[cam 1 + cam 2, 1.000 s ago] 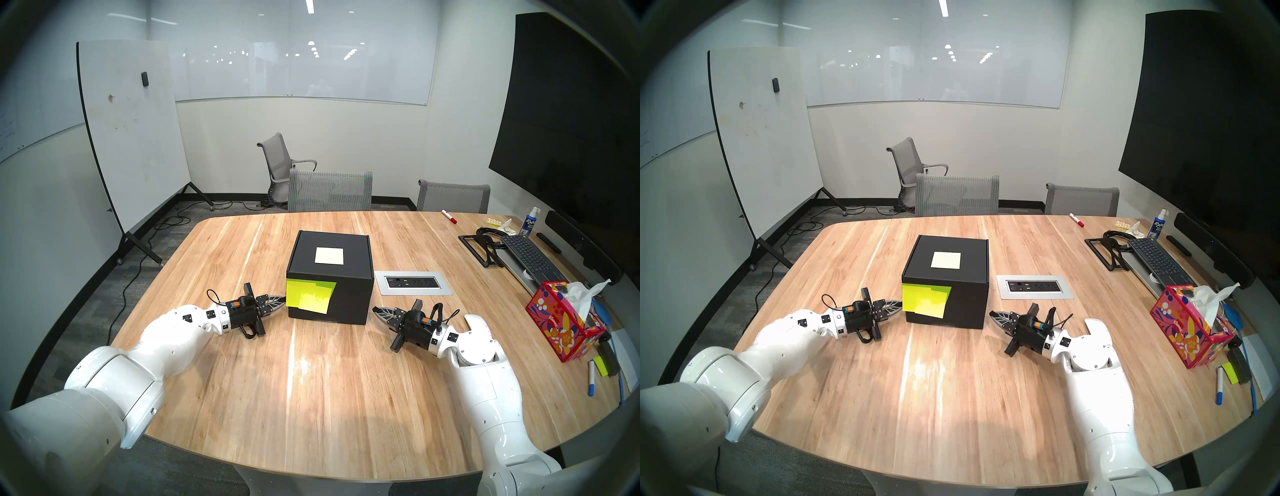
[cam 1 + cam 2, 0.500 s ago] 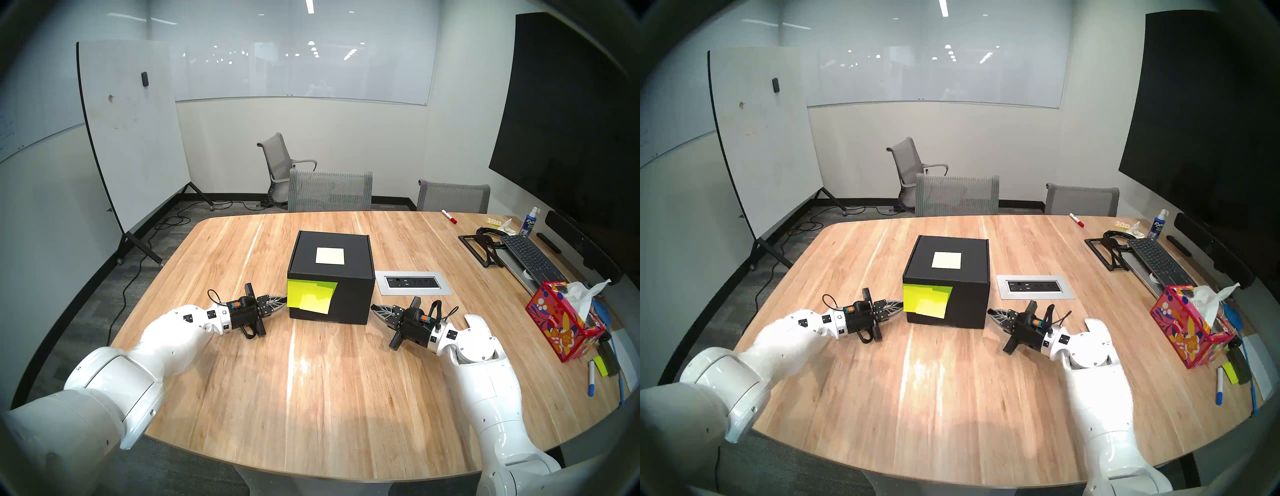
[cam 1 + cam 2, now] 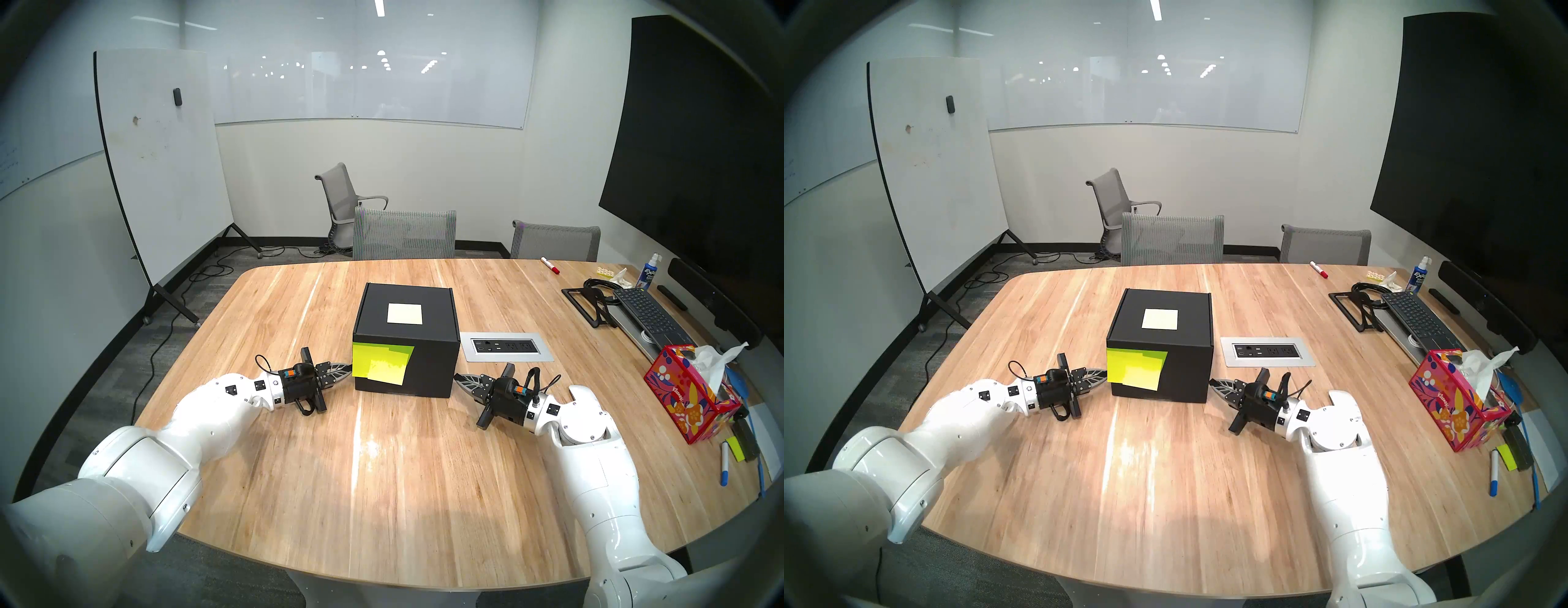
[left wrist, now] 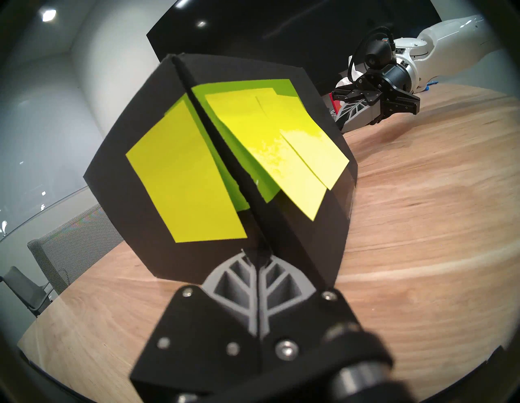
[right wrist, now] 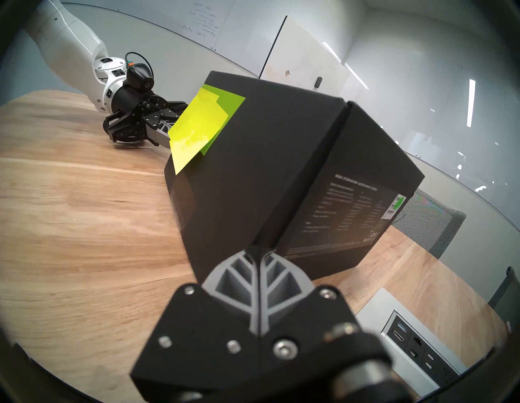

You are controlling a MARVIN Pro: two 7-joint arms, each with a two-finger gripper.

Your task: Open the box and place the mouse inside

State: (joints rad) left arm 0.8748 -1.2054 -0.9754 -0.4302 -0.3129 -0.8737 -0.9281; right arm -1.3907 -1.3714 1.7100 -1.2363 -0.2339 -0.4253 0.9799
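The black box [image 3: 428, 365] stands closed mid-table, a pale square note [image 3: 404, 313] on its lid and neon yellow-green sticky notes [image 3: 382, 361] on its near left corner. It also shows in the other head view [image 3: 1183, 373], the left wrist view [image 4: 295, 239] and the right wrist view [image 5: 267, 168]. My left gripper [image 3: 348, 365] is shut, tips touching the box's near left corner [image 4: 257, 253]. My right gripper [image 3: 457, 376] is shut, tips at the box's near right corner [image 5: 257, 250]. No mouse is in view.
A power outlet panel [image 3: 505, 346] is set in the table right of the box. A pink-and-blue tissue box [image 3: 689, 399], markers [image 3: 724, 463], a keyboard [image 3: 649, 316] and a spray bottle [image 3: 649, 271] crowd the right side. Chairs [image 3: 405, 233] stand behind the table.
My right gripper has barely moved, its tips still at the box's near right corner. The box has shifted very slightly to the right. The left arm has stayed put.
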